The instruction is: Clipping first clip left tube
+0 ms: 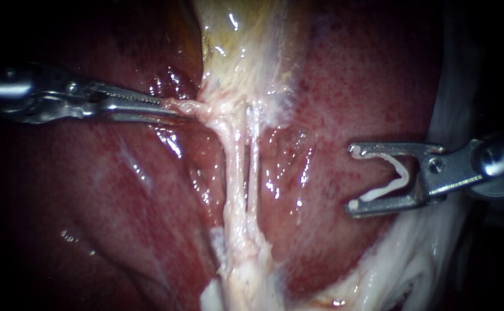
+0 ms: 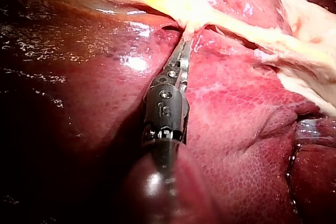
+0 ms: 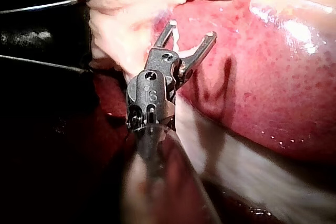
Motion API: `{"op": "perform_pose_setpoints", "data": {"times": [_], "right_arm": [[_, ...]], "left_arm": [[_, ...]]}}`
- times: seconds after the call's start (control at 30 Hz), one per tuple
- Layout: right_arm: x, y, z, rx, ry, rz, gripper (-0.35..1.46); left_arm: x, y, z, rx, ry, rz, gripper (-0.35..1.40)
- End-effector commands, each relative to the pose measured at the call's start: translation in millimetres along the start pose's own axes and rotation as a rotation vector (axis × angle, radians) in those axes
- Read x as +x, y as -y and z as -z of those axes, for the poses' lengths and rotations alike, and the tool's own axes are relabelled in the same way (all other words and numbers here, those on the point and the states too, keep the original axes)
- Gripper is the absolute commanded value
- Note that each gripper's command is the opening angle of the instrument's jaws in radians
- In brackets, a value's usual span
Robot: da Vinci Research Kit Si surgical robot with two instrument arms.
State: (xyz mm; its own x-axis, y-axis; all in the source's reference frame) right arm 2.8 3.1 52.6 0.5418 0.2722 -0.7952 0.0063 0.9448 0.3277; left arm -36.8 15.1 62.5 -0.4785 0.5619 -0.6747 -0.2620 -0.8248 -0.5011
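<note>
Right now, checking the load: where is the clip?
Endoscope view: the clip is held in the right instrument's jaws, over the liver, right of both tubes.

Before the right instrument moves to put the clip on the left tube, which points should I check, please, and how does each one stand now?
1. The clip loaded in the right instrument: ok, its claw holds it from both sides, spread wide.
2. The left instrument holding: ok, its claw is shut on pale tissue just above the tubes.
3. The left tube distinct from the right tube: ok, a gap shows between them.
4. Claw around the left tube: not ok, it hangs over the liver, apart from both tubes.
5. Clear way in: probably not ok, the right tube lies nearer the claw.
6. Space behind the left tube: cannot tell.
</note>
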Motion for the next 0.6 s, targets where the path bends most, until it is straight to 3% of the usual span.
{"op": "perform_pose_setpoints", "data": {"times": [0.03, 0.17, 0.37, 0.47, 0.6], "right_arm": [[0.0, 0.0, 0.0, 0.003, -0.001, 0.000, 0.50], [0.0, 0.0, -0.1, 0.002, -0.001, 0.000, 0.50], [0.2, 0.1, -0.3, 0.007, -0.002, 0.000, 0.50], [0.4, 0.2, -0.8, 0.023, -0.006, 0.000, 0.50], [1.0, 0.7, -2.3, 0.080, -0.021, 0.002, 0.50]], "left_arm": [[0.2, 0.0, 0.3, -0.001, 0.000, 0.001, -0.35], [1.7, -0.1, 2.2, -0.015, 0.000, 0.008, -0.35], [5.3, -0.2, 6.8, 0.010, -0.017, 0.005, -0.35], [6.3, -0.4, 8.4, 0.023, -0.025, -0.006, -0.35], [6.5, -0.5, 8.8, 0.022, -0.031, -0.009, -0.35]]}}
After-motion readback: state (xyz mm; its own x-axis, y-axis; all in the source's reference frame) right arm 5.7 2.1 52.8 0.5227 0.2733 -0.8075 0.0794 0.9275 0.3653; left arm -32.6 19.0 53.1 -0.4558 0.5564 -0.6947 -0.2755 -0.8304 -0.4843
